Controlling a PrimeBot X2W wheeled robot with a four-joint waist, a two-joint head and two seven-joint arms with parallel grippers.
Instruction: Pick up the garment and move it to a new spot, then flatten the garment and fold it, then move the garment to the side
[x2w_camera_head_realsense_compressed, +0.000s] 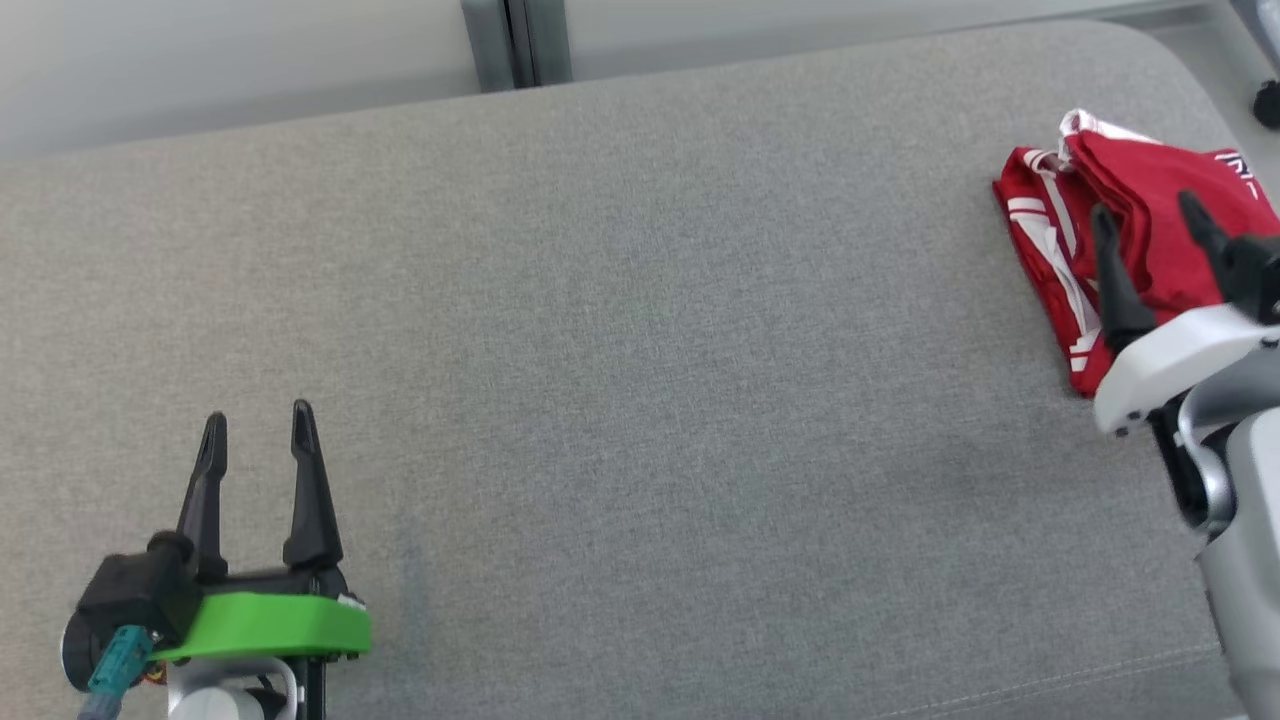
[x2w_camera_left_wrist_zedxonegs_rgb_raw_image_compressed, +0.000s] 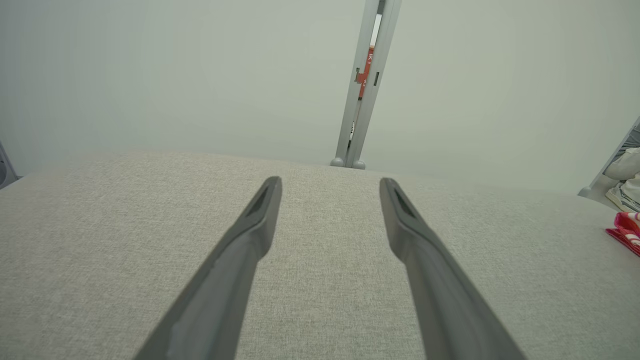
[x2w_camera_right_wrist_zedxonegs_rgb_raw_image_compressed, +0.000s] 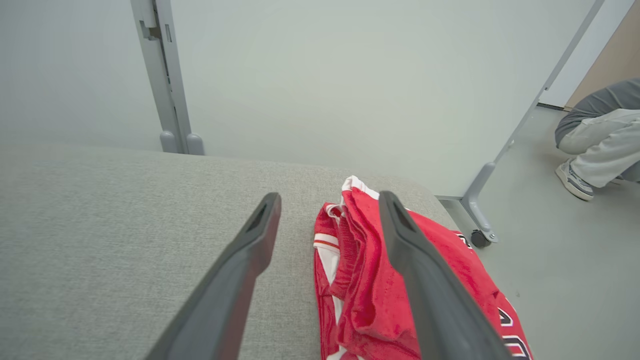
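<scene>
Garment (x2w_camera_head_realsense_compressed: 1150, 170): a red bundle, folded over on itself, at the far right corner of the couch (x2w_camera_head_realsense_compressed: 640, 350), close to its rounded edge.

Right gripper (x2w_camera_head_realsense_compressed: 1144, 204): jaws apart and empty, over the garment's near half. In the right wrist view one finger (x2w_camera_right_wrist_zedxonegs_rgb_raw_image_compressed: 425, 280) crosses the red cloth, the other (x2w_camera_right_wrist_zedxonegs_rgb_raw_image_compressed: 235, 280) is over bare upholstery just beside the garment's edge. Contact with the cloth: cannot tell.

Left gripper (x2w_camera_head_realsense_compressed: 258, 412): jaws apart, nothing between them, low at the near left, well apart from the garment.

Around: grey partition post (x2w_camera_head_realsense_compressed: 515, 40) behind the couch. Caster (x2w_camera_right_wrist_zedxonegs_rgb_raw_image_compressed: 481, 239) on the floor past the corner. Crouching person (x2w_camera_right_wrist_zedxonegs_rgb_raw_image_compressed: 595, 140) beyond it. Nothing lies between the right jaws and the garment.

Textures: garment is a soft, smooth cloth with white stripes and trim, and dark lettering at one edge. The couch is a grey woven fabric, flat and smooth.
</scene>
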